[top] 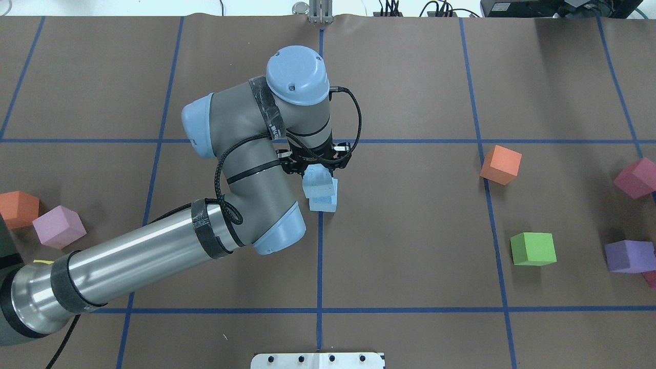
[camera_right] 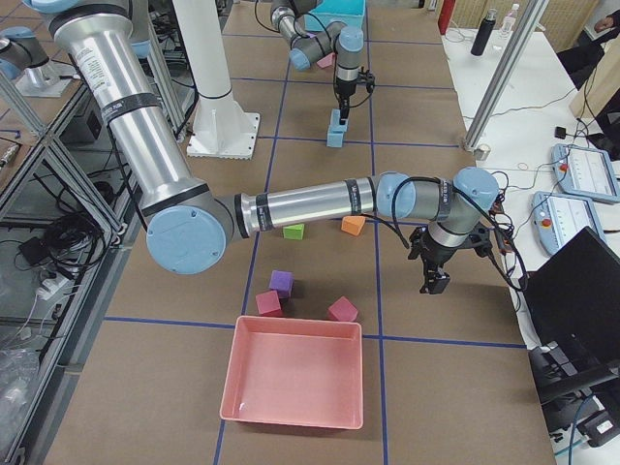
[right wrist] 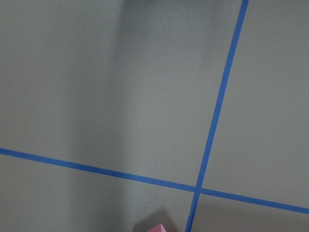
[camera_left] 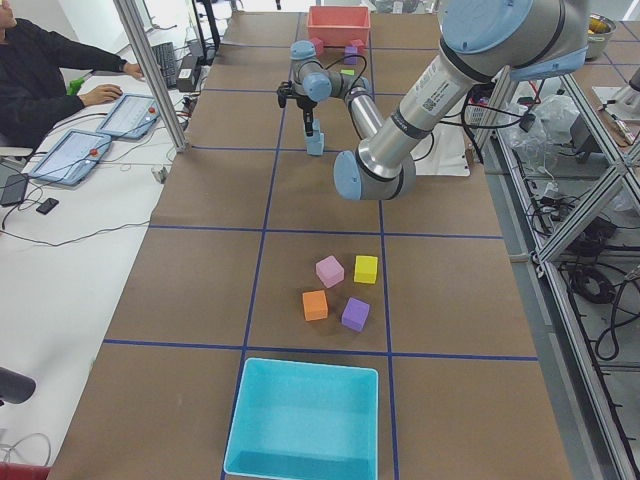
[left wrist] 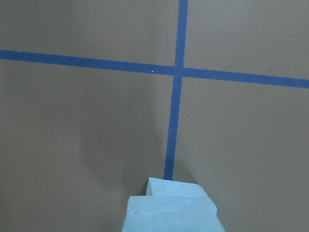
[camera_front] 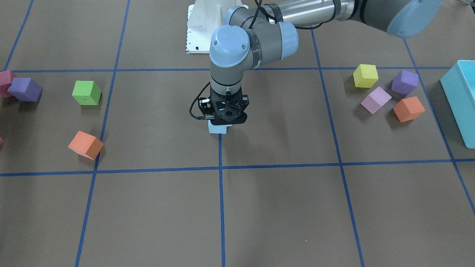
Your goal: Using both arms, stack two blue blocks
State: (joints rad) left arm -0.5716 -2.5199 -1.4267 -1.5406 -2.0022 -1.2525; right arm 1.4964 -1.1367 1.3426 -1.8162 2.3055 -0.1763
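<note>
One pale blue block is held above another at the table's middle, on a blue tape line. The upper block [top: 316, 180] is just above the lower block [top: 323, 202], shifted slightly off it. My left gripper [top: 318, 165] points straight down and is shut on the upper block. In the front-facing view the gripper [camera_front: 226, 119] hides the upper block and only the lower block [camera_front: 217, 128] shows. The left wrist view shows both blocks [left wrist: 172, 212] at the bottom edge. My right gripper [camera_right: 433, 281] hovers over bare table near the operators' side; I cannot tell if it is open.
A green cube [top: 533, 248], an orange cube [top: 500, 164] and purple and magenta cubes [top: 629, 255] lie on the right. Yellow, lilac, purple and orange cubes [camera_front: 374, 99] lie near the turquoise bin [camera_front: 462, 100]. A pink bin [camera_right: 294, 373] stands at the other end.
</note>
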